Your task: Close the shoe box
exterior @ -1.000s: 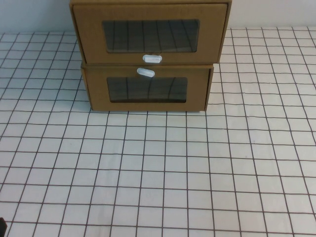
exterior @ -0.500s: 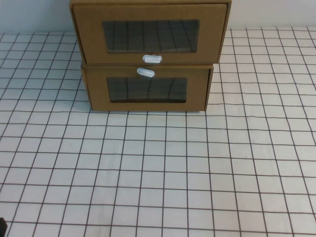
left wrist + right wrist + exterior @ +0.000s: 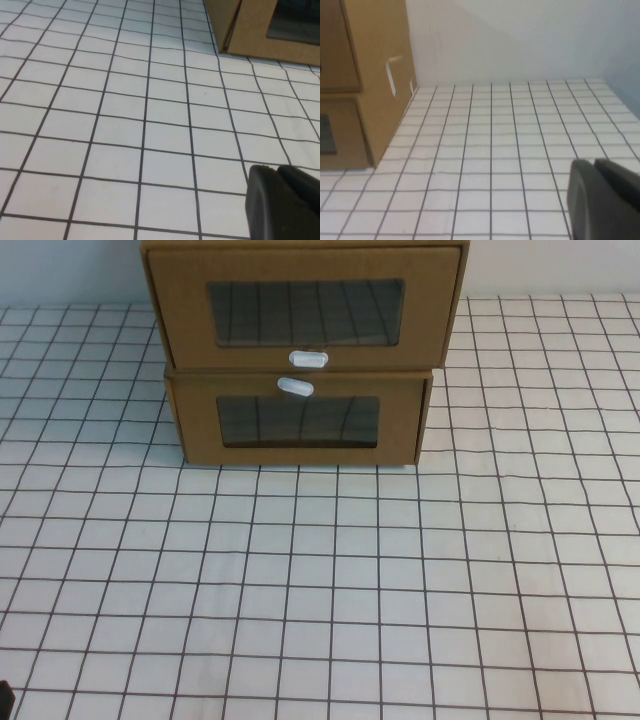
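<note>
Left gripper (image 3: 283, 200) low over the white gridded desk (image 3: 330, 590), jaws touching nothing, spread impossible to tell. Right gripper (image 3: 603, 196) likewise above bare desk, jaw state unclear, nothing held. Brown cardboard drawer-style shoe box (image 3: 300, 305) at 12 o'clock on the desk, well apart from both grippers, stacked on a similar cardboard box (image 3: 298, 420), its front slightly forward.

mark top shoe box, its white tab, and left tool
brown cardboard shoe box (image 3: 180, 310), high view, front panel beside window
small white pull tab (image 3: 308, 359), high view, tab's middle
left tool (image 3: 282, 200), left wrist view, dark finger body
</note>
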